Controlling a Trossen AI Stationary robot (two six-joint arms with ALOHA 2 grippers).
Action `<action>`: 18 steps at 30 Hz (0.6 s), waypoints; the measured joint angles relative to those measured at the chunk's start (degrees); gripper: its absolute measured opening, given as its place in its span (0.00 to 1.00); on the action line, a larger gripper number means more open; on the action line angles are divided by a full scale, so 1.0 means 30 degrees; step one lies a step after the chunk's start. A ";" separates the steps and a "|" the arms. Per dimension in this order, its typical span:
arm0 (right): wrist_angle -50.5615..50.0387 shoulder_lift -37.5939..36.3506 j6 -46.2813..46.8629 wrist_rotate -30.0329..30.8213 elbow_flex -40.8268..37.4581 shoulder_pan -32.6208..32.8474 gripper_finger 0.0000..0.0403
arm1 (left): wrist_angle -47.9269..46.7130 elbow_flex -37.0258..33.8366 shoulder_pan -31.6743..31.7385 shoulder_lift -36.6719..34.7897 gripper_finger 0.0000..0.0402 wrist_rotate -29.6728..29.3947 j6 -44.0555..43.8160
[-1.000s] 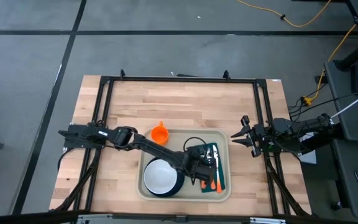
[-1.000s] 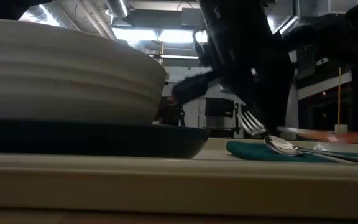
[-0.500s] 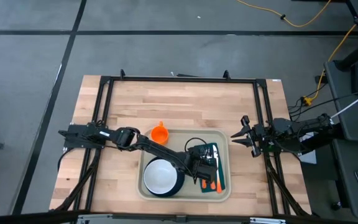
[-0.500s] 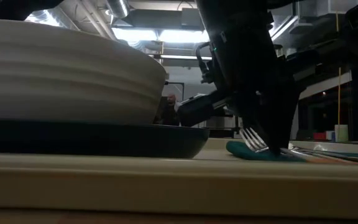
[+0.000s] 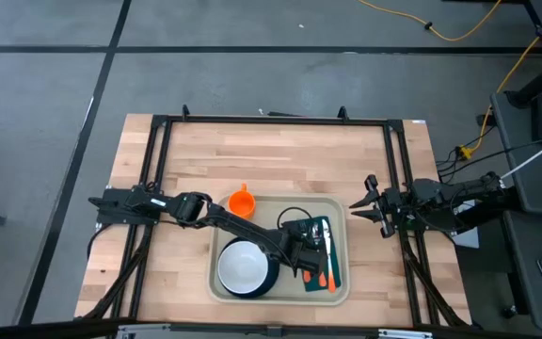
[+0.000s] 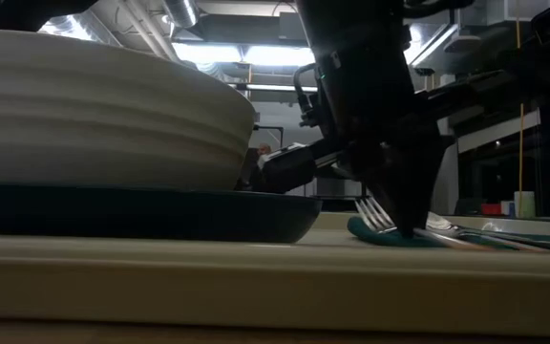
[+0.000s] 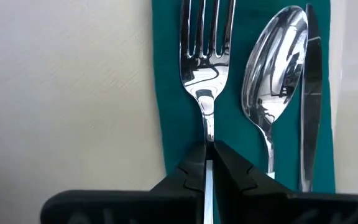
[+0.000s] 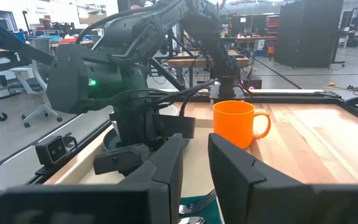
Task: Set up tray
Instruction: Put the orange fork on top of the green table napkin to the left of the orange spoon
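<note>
The large beige rectangular plastic tray (image 5: 342,282) with rounded corners and a raised rim is lying on the light wooden slatted table (image 5: 280,160), toward the table's near edge and between the two arms. Its long axis is running across the table, from the left arm's side to the right arm's side.

Inside the tray, a white ribbed bowl (image 5: 241,266) is sitting on a dark blue round plate (image 6: 208,215) on the left side. A dark green rectangular cloth (image 7: 169,93) is lying on the right side, carrying a silver metal fork (image 7: 205,56), a silver spoon (image 7: 272,68) and a silver knife blade (image 7: 311,81) side by side, all lying crosswise to the tray's long axis. An orange plastic mug (image 5: 241,201) is standing in the tray's far left corner.

The left gripper (image 7: 207,163) is reaching over the tray, its fingers clenched on the fork's handle. The right gripper (image 5: 363,209) is waiting just beyond the tray's right end, fingers spread and grasping nothing.

In the high view the left arm is covering much of the cutlery. In the low view the bowl is filling the foreground and the gripper is hiding the fork's handle.
</note>
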 joint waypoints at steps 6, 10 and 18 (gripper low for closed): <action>-0.0002 0.0001 -0.0013 0.0000 0.0000 -0.0007 0.21 | 0.0506 0.0002 -0.0011 0.0000 0.01 0.0019 0.0011; -0.0007 0.0001 0.0008 0.0000 0.0000 -0.0004 0.21 | 0.0515 0.0002 -0.0022 -0.0007 0.01 0.0030 0.0062; -0.0006 0.0000 -0.0025 0.0000 0.0000 -0.0006 0.21 | 0.0350 0.0002 -0.0022 -0.0007 0.01 0.0046 0.0305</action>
